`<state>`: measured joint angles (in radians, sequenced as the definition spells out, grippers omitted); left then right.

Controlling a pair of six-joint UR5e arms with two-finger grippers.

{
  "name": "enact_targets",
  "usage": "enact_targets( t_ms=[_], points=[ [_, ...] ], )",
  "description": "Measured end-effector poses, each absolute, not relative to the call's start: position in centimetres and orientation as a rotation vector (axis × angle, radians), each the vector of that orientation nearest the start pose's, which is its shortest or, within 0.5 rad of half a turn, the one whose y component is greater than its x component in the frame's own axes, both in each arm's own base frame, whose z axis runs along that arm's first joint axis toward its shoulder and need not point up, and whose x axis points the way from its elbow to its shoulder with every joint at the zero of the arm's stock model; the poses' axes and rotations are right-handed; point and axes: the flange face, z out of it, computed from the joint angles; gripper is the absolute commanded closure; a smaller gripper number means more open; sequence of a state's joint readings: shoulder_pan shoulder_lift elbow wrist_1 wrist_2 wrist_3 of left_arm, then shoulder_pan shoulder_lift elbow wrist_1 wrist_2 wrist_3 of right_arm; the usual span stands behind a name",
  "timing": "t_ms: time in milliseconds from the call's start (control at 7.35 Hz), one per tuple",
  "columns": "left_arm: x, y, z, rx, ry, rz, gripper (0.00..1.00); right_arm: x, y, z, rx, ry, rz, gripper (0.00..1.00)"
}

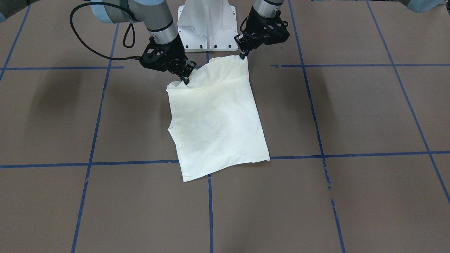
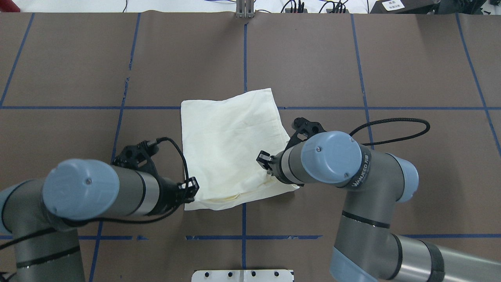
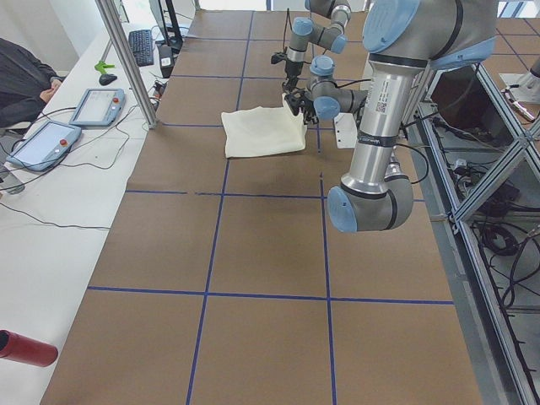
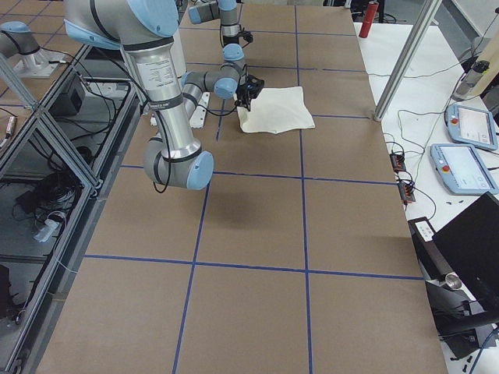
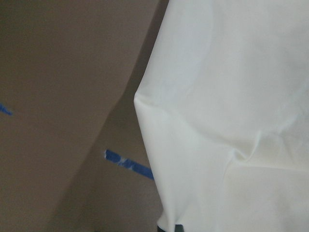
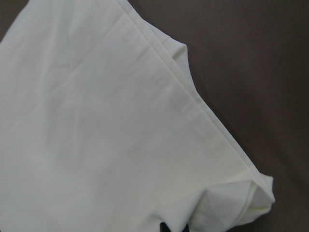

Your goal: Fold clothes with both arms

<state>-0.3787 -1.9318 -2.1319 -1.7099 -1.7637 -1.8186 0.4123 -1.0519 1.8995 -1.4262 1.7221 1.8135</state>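
Observation:
The cream shirt [image 1: 218,119] lies folded into a rough rectangle on the brown table, plain side up; its cat print is hidden. It also shows in the overhead view [image 2: 231,145] and in both wrist views [image 5: 227,121] [image 6: 96,121]. My left gripper [image 1: 243,56] is shut on one corner of the shirt's edge nearest the robot base. My right gripper [image 1: 185,80] is shut on the other corner of that edge. The pinched edge is raised slightly and wrinkled; the far part lies flat. In the overhead view the left gripper [image 2: 191,191] sits at the shirt's near left corner.
The white pedestal base [image 1: 207,28] stands just behind the grippers. Blue tape lines [image 1: 211,211] grid the brown table. A side bench with tablets [image 3: 93,105] and a red cylinder [image 3: 25,348] runs along the table's far side.

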Motion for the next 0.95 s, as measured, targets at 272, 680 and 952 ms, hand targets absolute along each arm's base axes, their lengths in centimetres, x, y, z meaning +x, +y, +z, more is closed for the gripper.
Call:
enact_targets(
  t_ms=[272, 680, 952],
  points=[
    [43.4, -38.1, 19.9, -0.049, 1.075, -0.496, 1.00, -51.3, -40.9, 18.5, -0.018, -1.016, 0.553, 1.00],
    [44.3, -49.6, 22.8, 0.055, 0.997, -0.521, 0.81, -54.4, -52.0, 20.3, 0.032, -0.945, 0.599, 0.79],
    [44.5, -52.8, 25.2, 0.089, 0.987, -0.535, 0.00, -57.0, -55.9, 21.5, 0.054, -0.951, 0.594, 0.00]
  ],
)
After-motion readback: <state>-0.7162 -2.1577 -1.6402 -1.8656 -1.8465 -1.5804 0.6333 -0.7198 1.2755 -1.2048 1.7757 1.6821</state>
